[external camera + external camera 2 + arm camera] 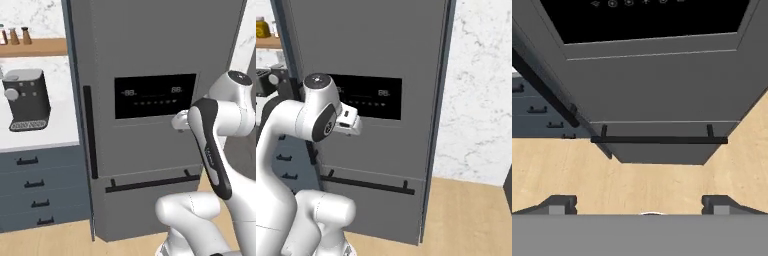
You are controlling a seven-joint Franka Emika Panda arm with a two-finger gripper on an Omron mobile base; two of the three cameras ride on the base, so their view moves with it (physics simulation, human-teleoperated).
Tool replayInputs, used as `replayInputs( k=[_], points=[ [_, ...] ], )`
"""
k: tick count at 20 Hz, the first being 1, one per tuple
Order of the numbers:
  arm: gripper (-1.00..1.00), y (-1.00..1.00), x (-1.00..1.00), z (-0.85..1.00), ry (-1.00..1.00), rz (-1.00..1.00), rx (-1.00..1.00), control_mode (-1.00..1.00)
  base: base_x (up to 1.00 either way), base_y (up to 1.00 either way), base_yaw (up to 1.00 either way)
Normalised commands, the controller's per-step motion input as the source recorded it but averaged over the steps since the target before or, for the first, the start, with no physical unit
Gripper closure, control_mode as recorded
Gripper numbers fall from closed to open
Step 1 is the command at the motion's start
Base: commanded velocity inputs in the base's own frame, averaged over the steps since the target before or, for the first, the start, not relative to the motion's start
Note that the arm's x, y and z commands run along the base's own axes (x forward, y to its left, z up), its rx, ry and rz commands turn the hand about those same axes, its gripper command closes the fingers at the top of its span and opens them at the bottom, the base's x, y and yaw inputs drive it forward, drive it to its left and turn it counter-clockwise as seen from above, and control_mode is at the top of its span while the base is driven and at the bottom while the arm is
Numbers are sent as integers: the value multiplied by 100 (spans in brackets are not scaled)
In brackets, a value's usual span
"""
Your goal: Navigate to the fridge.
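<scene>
A: Where is the fridge [150, 60] from where you sit?

B: Straight ahead of you and close. Its grey door takes up most of both base views, with the black display panel [155, 95] at about arm height and the long vertical handle [90, 132] down the door's left edge.

A: And lower down?

B: The bottom drawer's horizontal bar [658, 140] runs along the drawer's top, well above the wooden floor [637, 180]. You see bare floor between the gripper [639, 204] and the fridge's foot.

A: What hems you in at the sides?

B: Left of the fridge, blue drawers [35, 185] under a white counter carrying a coffee machine [26, 100]. Right of it, a marble wall [481, 100] with open floor in front.

A: The claw?

B: Its 2 tips stand wide apart, holding nothing.
</scene>
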Motion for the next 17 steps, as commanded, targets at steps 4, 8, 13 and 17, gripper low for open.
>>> replayInputs(
  k=[4,8,13,17],
  points=[
    [-100,0,0,0,0,0,0,100,51,-42,16],
    [-100,0,0,0,0,0,0,100,64,2,0],
    [-100,0,0,0,0,0,0,100,29,0,0],
    [-100,0,0,0,0,0,0,100,10,0,0]
  ],
)
